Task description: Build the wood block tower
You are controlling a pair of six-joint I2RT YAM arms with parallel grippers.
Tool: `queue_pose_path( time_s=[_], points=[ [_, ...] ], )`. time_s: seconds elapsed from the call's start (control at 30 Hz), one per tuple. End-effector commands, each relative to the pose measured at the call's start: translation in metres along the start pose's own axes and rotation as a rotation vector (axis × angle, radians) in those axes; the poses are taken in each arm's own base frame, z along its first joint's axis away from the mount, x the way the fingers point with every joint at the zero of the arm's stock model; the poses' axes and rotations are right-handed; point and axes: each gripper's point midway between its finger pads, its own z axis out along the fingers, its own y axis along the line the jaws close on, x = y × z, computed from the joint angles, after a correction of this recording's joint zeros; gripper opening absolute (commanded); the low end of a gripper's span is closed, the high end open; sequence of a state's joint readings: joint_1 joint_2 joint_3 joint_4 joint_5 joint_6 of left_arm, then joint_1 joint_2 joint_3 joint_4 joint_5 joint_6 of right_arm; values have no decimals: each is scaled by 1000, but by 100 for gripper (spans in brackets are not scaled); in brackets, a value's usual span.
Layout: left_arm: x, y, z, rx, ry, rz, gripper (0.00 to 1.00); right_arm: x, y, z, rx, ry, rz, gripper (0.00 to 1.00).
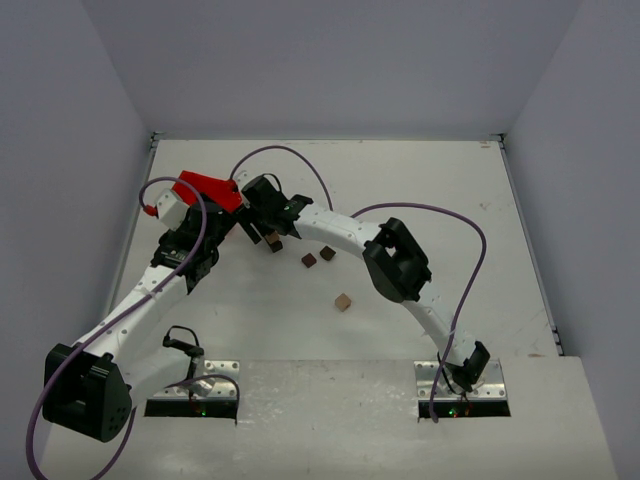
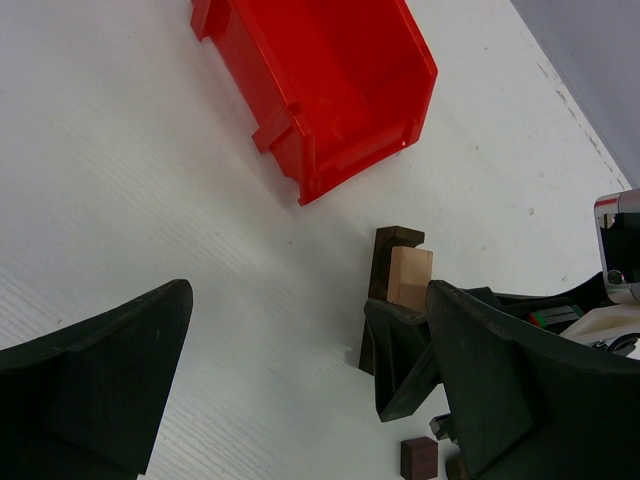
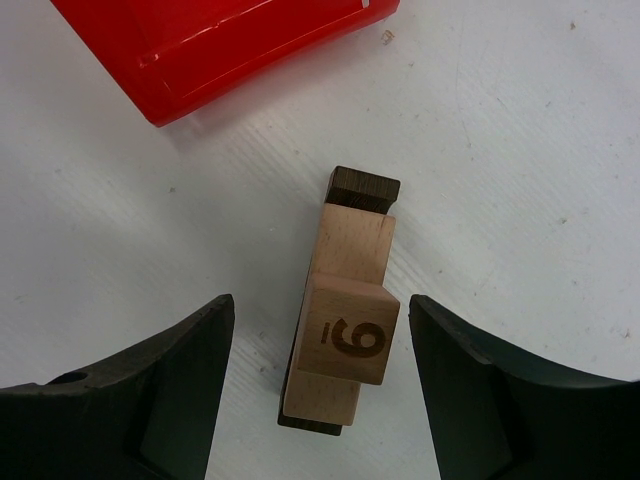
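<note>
The wood block tower (image 3: pixel 345 300) is a low stepped stack, a shorter tan row on a long dark brown one with one tan cube on top, and its top cube bears a "9". It stands on the white table just in front of the red bin. My right gripper (image 3: pixel 320 305) hangs over it, open, one finger on each side with a gap to the top cube. In the left wrist view the tower (image 2: pixel 408 276) rises behind the right gripper's fingers (image 2: pixel 400 350). My left gripper (image 2: pixel 310 300) is wide open over bare table to the tower's left, holding nothing. From above, the right gripper (image 1: pixel 268 232) covers the tower, with the left gripper (image 1: pixel 212 238) beside it.
The red bin (image 1: pixel 210 190) lies at the back left, close behind both grippers. Two loose dark cubes (image 1: pixel 309 261) (image 1: pixel 327 253) and a tan cube (image 1: pixel 343 301) lie right of the tower. One dark cube (image 2: pixel 420 458) shows near my left gripper's right finger.
</note>
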State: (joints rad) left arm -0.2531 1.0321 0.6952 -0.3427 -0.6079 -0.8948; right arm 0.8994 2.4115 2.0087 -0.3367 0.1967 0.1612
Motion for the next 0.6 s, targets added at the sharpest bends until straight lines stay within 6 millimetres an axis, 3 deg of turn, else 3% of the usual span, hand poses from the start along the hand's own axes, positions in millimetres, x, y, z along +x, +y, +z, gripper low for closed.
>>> queue_pose_path(
  time_s=[0.0,0.57],
  points=[
    [-10,-8,0,25,-28,-23,100,-50,4,-22,-11,-128,10,70],
    [-9,-7,0,20,-26,-21,100,-54,7,-23,-19,-142,-4,70]
  ],
)
